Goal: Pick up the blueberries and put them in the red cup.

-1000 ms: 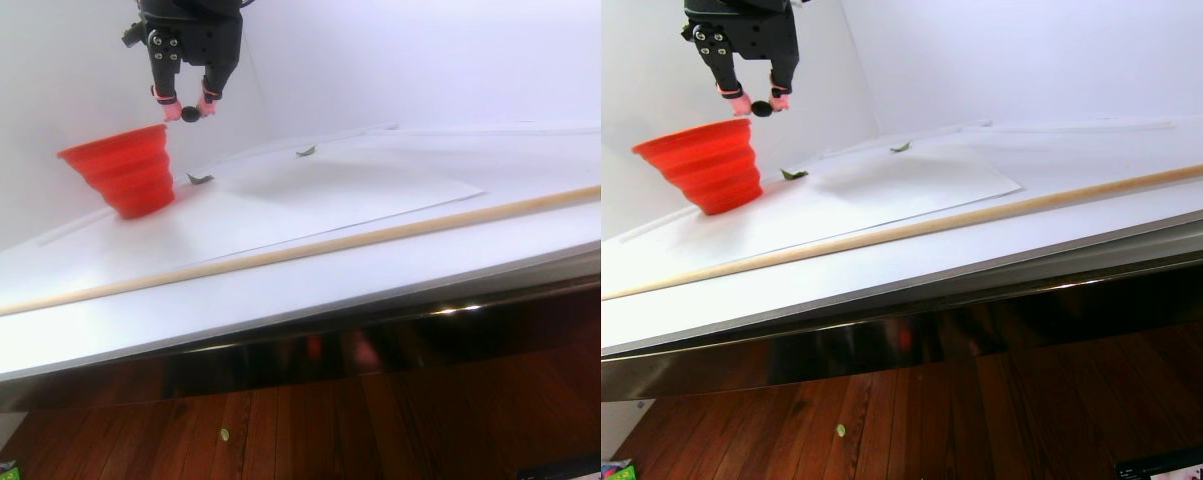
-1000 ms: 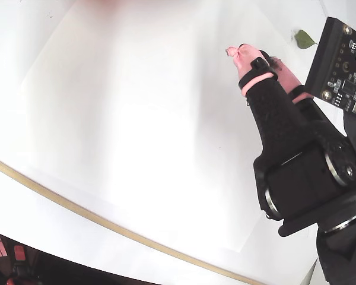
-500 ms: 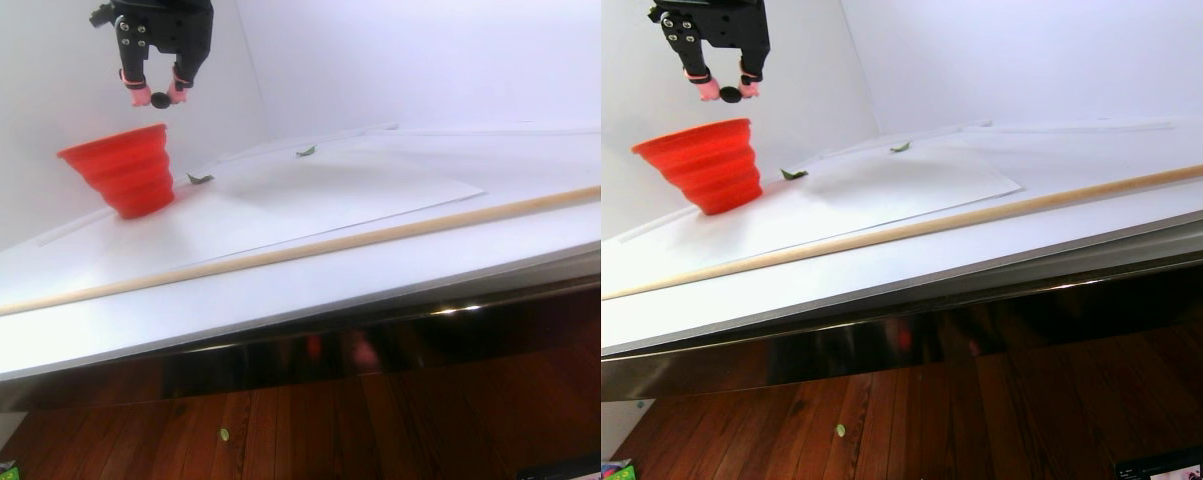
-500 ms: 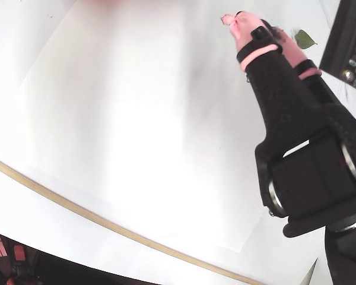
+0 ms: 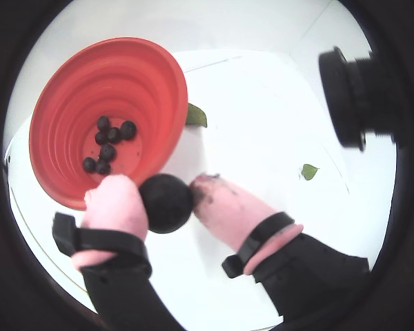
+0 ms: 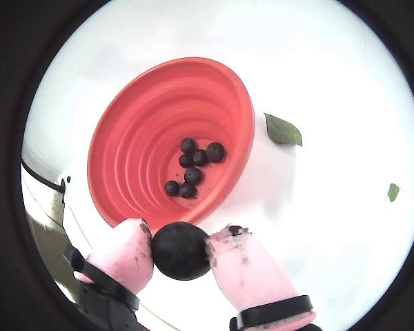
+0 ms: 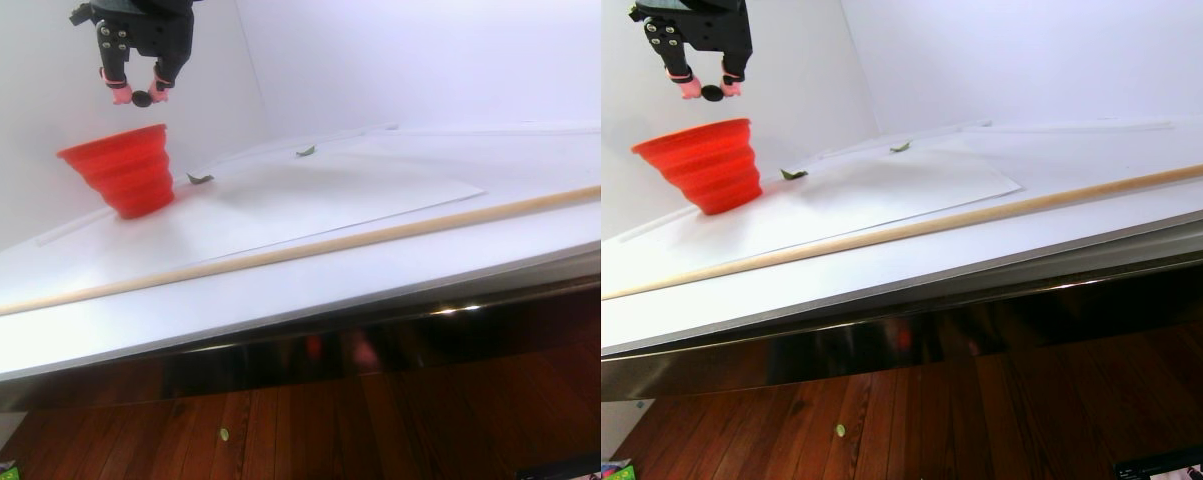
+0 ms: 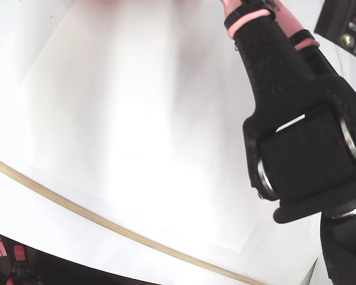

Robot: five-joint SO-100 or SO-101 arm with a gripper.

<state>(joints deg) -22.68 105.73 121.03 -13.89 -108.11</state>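
The pink-tipped fingers [image 5: 167, 200] are clenched on one dark round blueberry [image 5: 166, 203], pinching it from both sides, and in both wrist views it hangs just at the near rim of the red cup [image 5: 69, 117]. In the stereo pair view the fingers [image 7: 142, 97] hold the blueberry [image 7: 142, 98] in the air above the cup [image 7: 121, 170], clear of its rim, at the far left of the white worktop [image 7: 361, 240]. The cup is a ribbed, collapsible one, wide at the mouth and narrow at the base, and stands upright. Inside it, on the bottom, lie more blueberries [image 6: 193, 167] clustered close together, seven as far as a wrist view shows. A green leaf [image 6: 283, 129] lies on the worktop just to the right of the cup, a short gap away from its wall, and a second, smaller leaf [image 6: 393, 192] lies well apart, farther right. A long wooden rod [image 7: 291, 252] runs across the worktop nearer the front edge. The fixed view shows the black arm [image 8: 296, 136] over a white sheet [image 8: 118, 130].
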